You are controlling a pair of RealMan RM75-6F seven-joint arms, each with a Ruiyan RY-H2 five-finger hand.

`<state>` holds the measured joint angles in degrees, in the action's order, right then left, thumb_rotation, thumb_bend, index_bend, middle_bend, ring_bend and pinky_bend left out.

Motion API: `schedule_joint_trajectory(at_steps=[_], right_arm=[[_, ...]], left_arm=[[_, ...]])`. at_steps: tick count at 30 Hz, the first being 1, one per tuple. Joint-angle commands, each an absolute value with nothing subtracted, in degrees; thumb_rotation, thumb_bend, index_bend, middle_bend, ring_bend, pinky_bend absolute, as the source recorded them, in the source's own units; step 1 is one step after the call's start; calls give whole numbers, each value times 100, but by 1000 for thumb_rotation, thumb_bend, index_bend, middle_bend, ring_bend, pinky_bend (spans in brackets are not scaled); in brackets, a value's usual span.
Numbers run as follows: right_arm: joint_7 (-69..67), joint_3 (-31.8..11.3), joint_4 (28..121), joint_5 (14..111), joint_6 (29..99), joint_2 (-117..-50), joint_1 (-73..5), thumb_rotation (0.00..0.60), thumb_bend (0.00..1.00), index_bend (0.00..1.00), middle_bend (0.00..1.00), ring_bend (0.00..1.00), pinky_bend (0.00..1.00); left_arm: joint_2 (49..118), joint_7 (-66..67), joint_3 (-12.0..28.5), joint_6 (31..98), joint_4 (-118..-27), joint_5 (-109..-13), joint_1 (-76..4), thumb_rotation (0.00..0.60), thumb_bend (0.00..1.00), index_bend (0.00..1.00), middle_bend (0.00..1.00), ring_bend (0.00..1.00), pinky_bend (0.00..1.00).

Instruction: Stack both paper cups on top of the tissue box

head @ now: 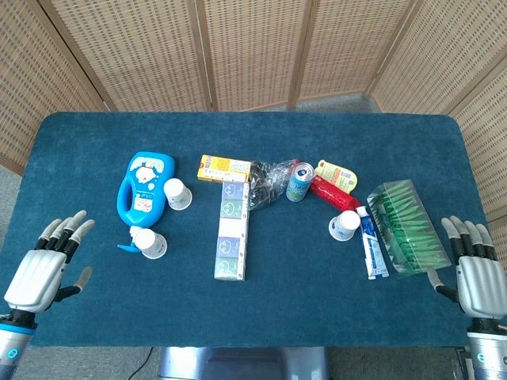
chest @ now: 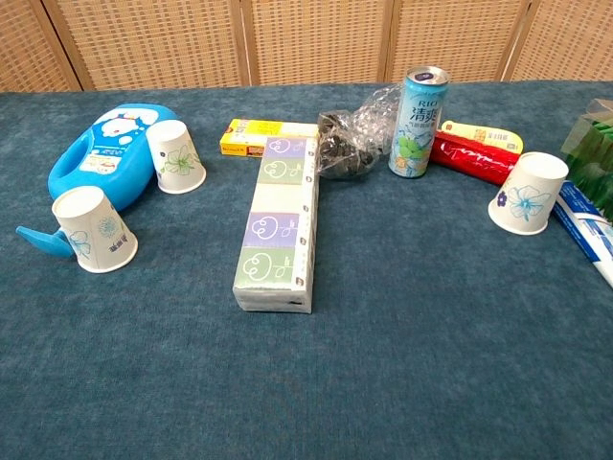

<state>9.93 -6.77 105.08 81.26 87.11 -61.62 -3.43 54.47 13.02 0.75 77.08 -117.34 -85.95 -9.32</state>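
Although three paper cups stand on the blue table (head: pixel 95 134), none is on the tissue box (head: pixel 230 231) yet, so I judge the task at its first step: reach and pick. Head view: left hand (head: pixel 43 265) hovers off the near left edge, fingers spread, holding nothing; right hand (head: pixel 474 269) likewise at the near right edge, fingers apart, empty. The box lies flat, long axis running away from the robot, centre table. The near-left cup (head: pixel 149 243) and far-left cup (head: pixel 177 193) sit upside down beside the blue bottle (head: pixel 142 186); the right cup (head: pixel 344 226) sits just beside the toothpaste tube (head: pixel 371 245). Which two are meant I cannot tell. The next move calls for a hand to travel inward and close round a cup wall without nudging its neighbours. Chest view: neither hand appears. The box (chest: pixel 276 222) shows its top free for stacking; the near-left cup (chest: pixel 94 230) touches the bottle's handle, and the right cup (chest: pixel 528 194) stands upside down on its rim. The green packet (chest: pixel 596 134) and tube are cut off at the right border; the contents of the crumpled plastic bag (chest: pixel 356 134) are unreadable.
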Motion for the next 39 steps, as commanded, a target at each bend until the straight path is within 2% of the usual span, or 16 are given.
schedule_joint_trajectory(at_steps=[1, 8, 17, 29, 32, 39], right_arm=[[971, -672, 10503, 8110, 8725, -6149, -323, 600, 350, 0, 0, 0, 52], [882, -678, 10489, 8039, 8775, -6090, -261, 600, 350, 0, 0, 0, 52], [876, -689, 10496, 7971, 8770, -6079, -243, 600, 349, 0, 0, 0, 52], [875, -719, 10517, 7904, 8845, -6031, -191, 600, 350, 0, 0, 0, 51], [842, -722, 10506, 7880, 8870, -6009, -162, 600, 351, 0, 0, 0, 51], [726, -729, 10475, 7836, 8928, -5962, -93, 600, 351, 0, 0, 0, 52]], left_arm=[[5483, 1522, 77, 7407, -11737, -8329, -1092, 600, 480, 0, 5, 0, 7], [5797, 2010, 238, 6863, -11589, -7714, -1493, 600, 480, 0, 3, 0, 8], [6334, 2305, 343, 6076, -11141, -6958, -2073, 600, 480, 0, 7, 0, 56], [7215, 2574, 437, 5673, -10450, -6393, -2643, 600, 480, 25, 23, 0, 95], [7382, 2597, 420, 5643, -10298, -6357, -2728, 600, 480, 49, 36, 7, 151], [7837, 2539, 448, 5539, -9750, -6210, -2924, 600, 481, 146, 94, 95, 375]])
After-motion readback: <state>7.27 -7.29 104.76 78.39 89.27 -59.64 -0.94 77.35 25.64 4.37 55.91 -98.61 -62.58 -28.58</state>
